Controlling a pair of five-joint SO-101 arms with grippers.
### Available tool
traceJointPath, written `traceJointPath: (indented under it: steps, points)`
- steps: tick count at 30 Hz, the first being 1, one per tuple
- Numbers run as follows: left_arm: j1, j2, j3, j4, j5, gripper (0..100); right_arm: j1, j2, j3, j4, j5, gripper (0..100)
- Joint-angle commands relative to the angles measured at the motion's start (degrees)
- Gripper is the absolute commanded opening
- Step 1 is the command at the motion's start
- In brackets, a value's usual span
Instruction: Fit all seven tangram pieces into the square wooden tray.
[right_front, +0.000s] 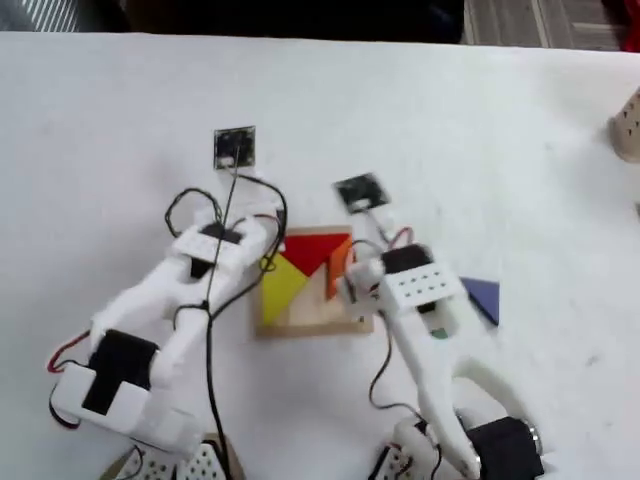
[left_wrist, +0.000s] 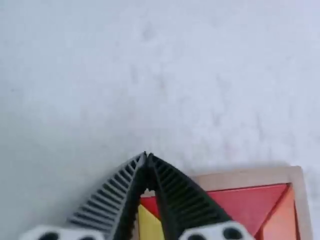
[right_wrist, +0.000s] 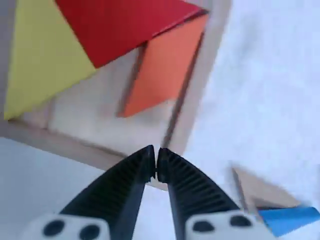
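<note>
Three of seven look placed: red triangle (right_front: 310, 250), yellow triangle (right_front: 280, 285) and orange piece (right_front: 340, 260) lie in the wooden tray (right_front: 310, 323); a blue piece (right_front: 482, 297) waits outside at its three o'clock; left gripper (left_wrist: 147, 161) and right gripper (right_wrist: 156, 156) hang clenched, empty, at the rim.

The square tray (right_wrist: 70, 147) is pale bare wood. The red triangle (right_wrist: 115, 25), yellow triangle (right_wrist: 40, 55) and orange piece (right_wrist: 165, 70) look smooth and matt. The table (right_wrist: 260, 75) is matt white.
</note>
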Motion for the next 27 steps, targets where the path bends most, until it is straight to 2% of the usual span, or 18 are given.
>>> traceJointPath:
  steps: [1,5,14,17,22,27]
  points:
    - [0.66,-0.22,0.0,-1.05,-0.53,2,-6.46,-1.54,-0.53,-3.91,-1.41,1.9]
    - [0.66,-0.22,0.0,-1.05,-0.53,2,-6.73,0.31,0.35,-10.68,-9.05,1.9]
    - [0.66,-0.22,0.0,-1.05,-0.53,2,1.1,10.33,0.0,-18.15,-9.41,1.9]
    - [0.66,-0.22,0.0,-1.05,-0.53,2,3.3,10.51,-0.88,-16.57,-9.32,1.9]
    - [0.66,-0.22,0.0,-1.05,-0.53,2,3.03,10.51,-4.22,-11.74,-9.23,1.9]
    - [0.66,-0.22,0.0,-1.05,-0.53,2,4.09,10.42,-8.53,-5.49,-3.78,1.9]
